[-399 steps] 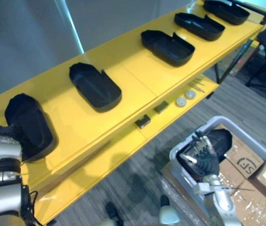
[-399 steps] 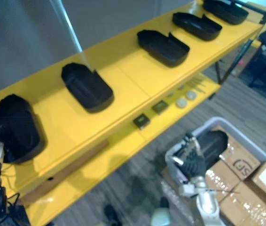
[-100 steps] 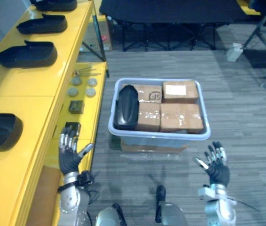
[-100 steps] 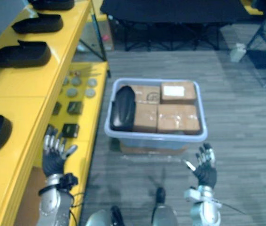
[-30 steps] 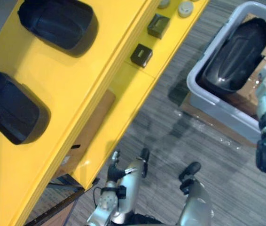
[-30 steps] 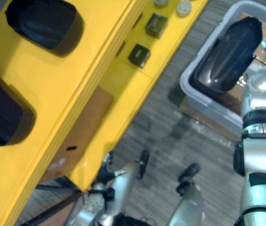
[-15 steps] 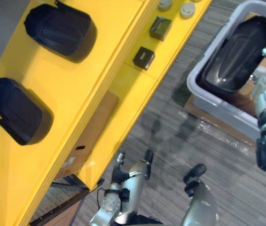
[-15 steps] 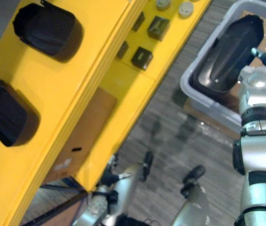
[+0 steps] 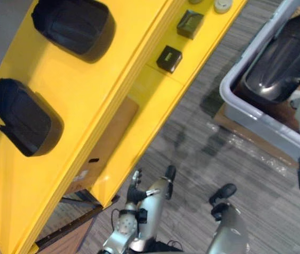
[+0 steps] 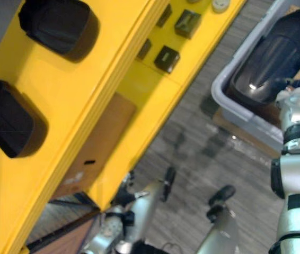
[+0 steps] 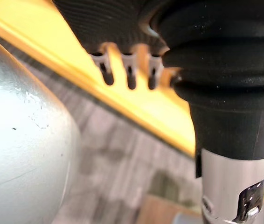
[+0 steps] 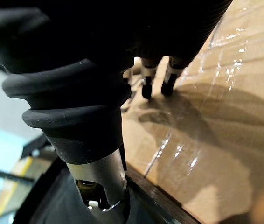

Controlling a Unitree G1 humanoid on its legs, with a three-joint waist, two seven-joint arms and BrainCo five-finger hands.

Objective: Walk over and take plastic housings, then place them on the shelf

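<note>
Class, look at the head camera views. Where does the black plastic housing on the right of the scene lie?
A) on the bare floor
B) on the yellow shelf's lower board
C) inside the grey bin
C: the plastic housing lies inside the grey bin, with the bin's rim around it.

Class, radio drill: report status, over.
Right hand at bin, beside housing. Left hand low. Housing lies in bin, boxes alongside. Two housings on shelf.
</note>
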